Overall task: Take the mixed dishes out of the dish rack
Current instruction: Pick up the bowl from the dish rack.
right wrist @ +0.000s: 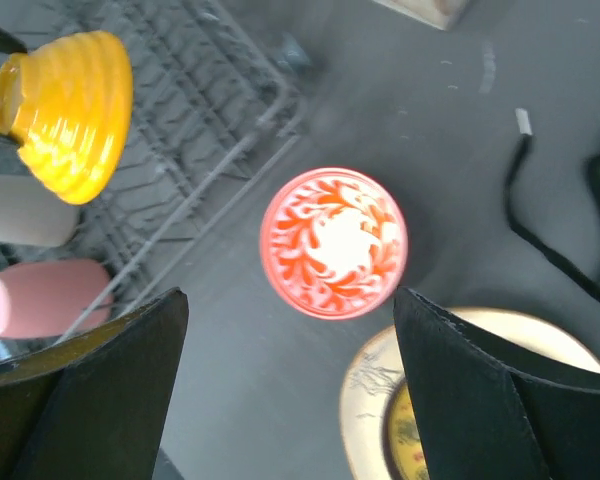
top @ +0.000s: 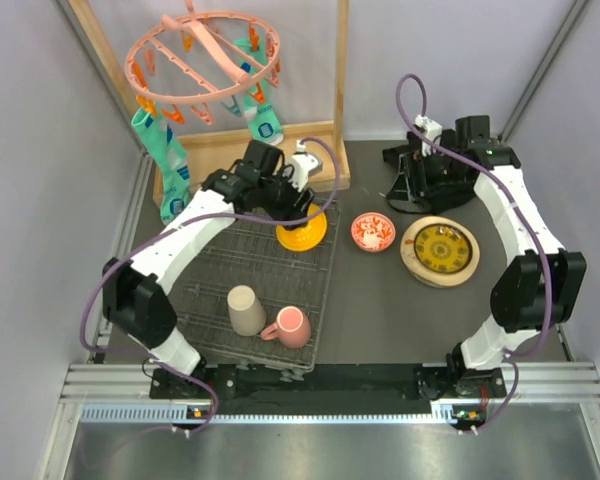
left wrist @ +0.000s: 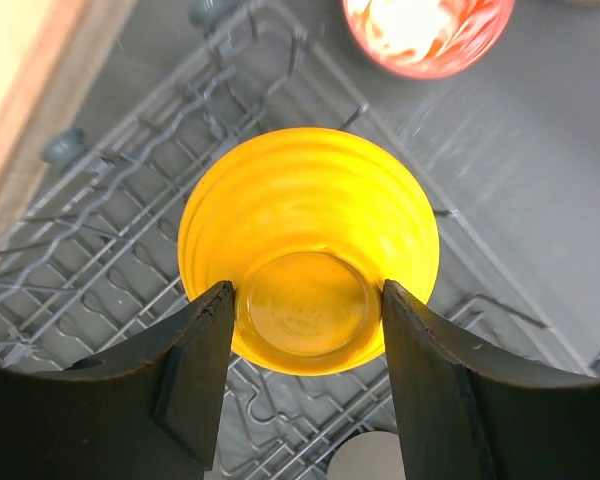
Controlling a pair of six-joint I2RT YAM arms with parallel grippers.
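Dark grey tabletop point(top: 380, 320) between pale walls. Top view: the dish rack point(top: 250, 275) lies at left, with the beige cup point(top: 246, 309) and pink mug point(top: 288, 327) side by side at its near end. The red-white bowl point(top: 373, 231) and a cream plate point(top: 410, 265) bearing a small yellow plate point(top: 440, 250) sit on the table at right. The left wrist view shows the grasp: the left gripper point(left wrist: 308, 295) clamps the inverted orange bowl point(left wrist: 308, 230) at its foot, over the rack's far right corner. Right wrist view: the right gripper point(right wrist: 290, 300) is spread wide and empty, above the red-white bowl.
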